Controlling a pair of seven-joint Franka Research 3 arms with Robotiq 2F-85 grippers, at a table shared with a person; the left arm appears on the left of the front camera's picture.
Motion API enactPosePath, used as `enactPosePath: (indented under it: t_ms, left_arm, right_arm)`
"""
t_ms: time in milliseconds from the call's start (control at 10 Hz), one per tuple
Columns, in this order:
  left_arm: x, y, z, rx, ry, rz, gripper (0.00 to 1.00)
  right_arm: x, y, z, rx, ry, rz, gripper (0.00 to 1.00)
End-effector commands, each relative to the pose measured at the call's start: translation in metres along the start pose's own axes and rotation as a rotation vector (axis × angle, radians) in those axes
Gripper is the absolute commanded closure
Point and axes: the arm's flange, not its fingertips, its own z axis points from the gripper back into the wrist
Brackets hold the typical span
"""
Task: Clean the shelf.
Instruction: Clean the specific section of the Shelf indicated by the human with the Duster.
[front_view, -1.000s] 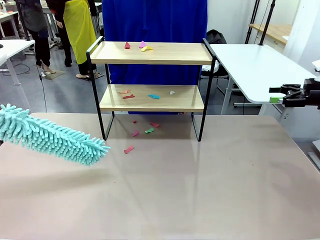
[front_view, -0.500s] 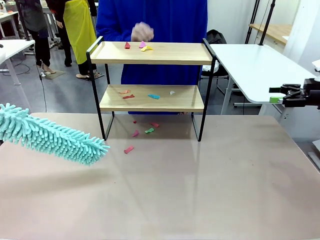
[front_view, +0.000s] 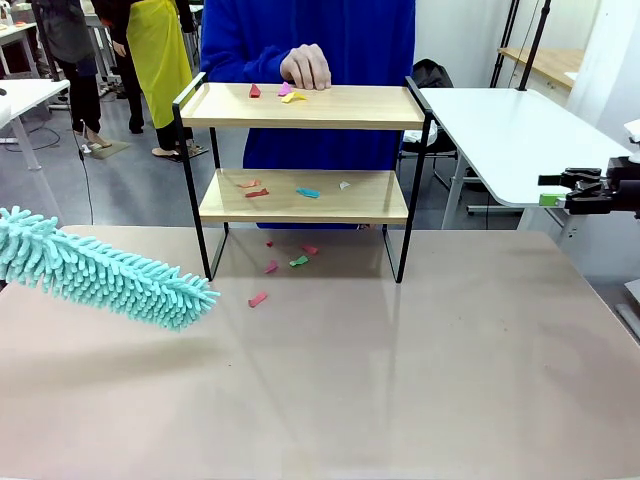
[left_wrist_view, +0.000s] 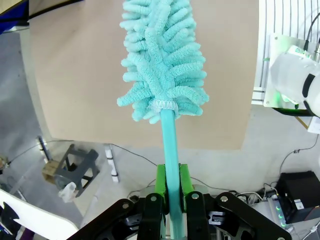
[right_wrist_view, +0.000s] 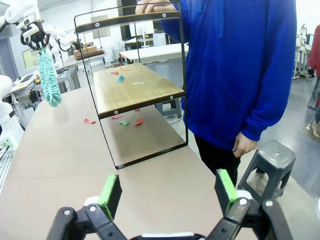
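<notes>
Cleaning is not yet starting: scraps (front_view: 307, 193) are lying on both boards of the shelf (front_view: 360, 105), which is standing at 12 o'clock, its long axis running 9 to 3 and its open front facing 6. The left gripper (left_wrist_view: 170, 182) is pinching the duster (front_view: 110, 272), which is hovering at 9 well apart from the shelf, while the right gripper (right_wrist_view: 167, 191) is hanging spread and empty at 3.

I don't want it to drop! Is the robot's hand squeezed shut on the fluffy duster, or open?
Shut. The left hand has its green pads pressed against both sides of the duster handle.
</notes>
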Motion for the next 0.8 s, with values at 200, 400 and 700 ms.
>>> enactPosePath:
  t_ms: [200,400,700]
  left_arm:
    - [-0.0002,-0.0018,0.0021,-0.006,-0.014,-0.001,0.87]
    - [-0.0002,-0.0018,0.0021,-0.006,-0.014,-0.001,0.87]
    - [-0.0002,-0.0018,0.0021,-0.006,-0.014,-0.001,0.87]
  right_arm:
    - [0.0027,0.0046,-0.0021,-0.004,0.001,0.006,0.00]
    - [0.0027,0.0046,-0.0021,-0.004,0.001,0.006,0.00]
    - [0.0027,0.0046,-0.0021,-0.004,0.001,0.006,0.00]
